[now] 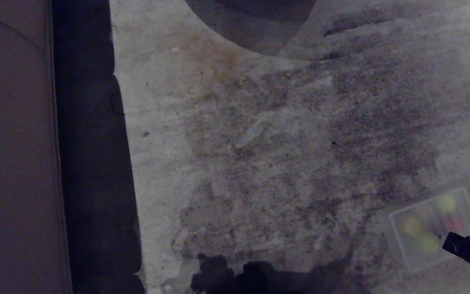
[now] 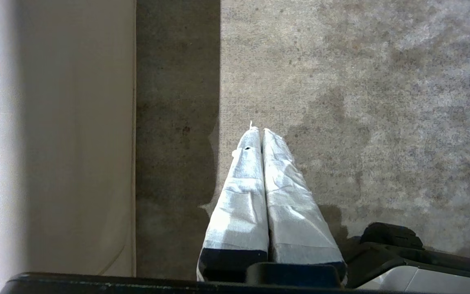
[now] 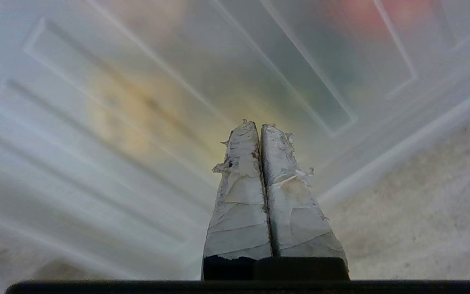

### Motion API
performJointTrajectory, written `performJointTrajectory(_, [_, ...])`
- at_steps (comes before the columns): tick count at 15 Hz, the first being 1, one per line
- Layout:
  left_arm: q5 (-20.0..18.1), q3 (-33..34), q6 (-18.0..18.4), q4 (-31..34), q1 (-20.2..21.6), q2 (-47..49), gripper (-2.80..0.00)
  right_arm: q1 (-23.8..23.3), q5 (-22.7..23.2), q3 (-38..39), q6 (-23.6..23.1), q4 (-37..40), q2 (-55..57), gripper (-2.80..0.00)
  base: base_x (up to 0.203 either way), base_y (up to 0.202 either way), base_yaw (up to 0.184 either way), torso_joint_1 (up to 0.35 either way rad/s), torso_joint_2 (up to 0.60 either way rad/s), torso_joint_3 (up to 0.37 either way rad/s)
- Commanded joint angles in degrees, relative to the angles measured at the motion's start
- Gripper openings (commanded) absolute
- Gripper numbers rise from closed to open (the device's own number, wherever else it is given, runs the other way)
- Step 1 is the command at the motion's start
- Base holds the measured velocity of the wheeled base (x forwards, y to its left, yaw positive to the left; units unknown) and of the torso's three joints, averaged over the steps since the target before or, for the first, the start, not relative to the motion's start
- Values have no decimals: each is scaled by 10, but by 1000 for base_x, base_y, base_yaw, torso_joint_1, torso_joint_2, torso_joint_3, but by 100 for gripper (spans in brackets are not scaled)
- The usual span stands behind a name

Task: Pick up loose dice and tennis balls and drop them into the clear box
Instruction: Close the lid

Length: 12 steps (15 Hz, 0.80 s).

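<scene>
The clear box (image 1: 395, 228) sits on the carpet at the lower right of the head view. Through its cloudy plastic I see yellow-green blurs, the tennis balls (image 1: 427, 243), and a reddish blur (image 1: 457, 222) that may be the red die. No loose dice or balls show on the carpet. My right gripper (image 1: 451, 244) reaches in from the right edge at the box's near right corner. In the right wrist view that gripper (image 3: 260, 124) is shut and holds nothing, just over the box's ribbed surface (image 3: 137, 81). My left gripper (image 2: 259, 130) hangs shut and holds nothing over the carpet.
Stained pale carpet (image 1: 259, 143) fills most of the head view. A beige furniture panel (image 1: 14, 163) with a dark shadowed strip beside it runs down the left. A dark rounded shape (image 1: 255, 20) lies at the far top.
</scene>
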Motion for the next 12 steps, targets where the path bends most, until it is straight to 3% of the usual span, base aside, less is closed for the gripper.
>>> performJointTrajectory(1, [0,0,0,0,0,0,-280,2,1,-12,0,-5,16,-280,0,0,0,0,0,0])
performJointTrajectory(7, [1,0,-1,0,0,0,-280,0,-15,-23,1,-33,13,-280,0,0,0,0,0,0])
performJointTrajectory(12, [1,0,0,0,0,0,-280,19,-11,45,-14,4,-47,-280,0,0,0,0,0,0])
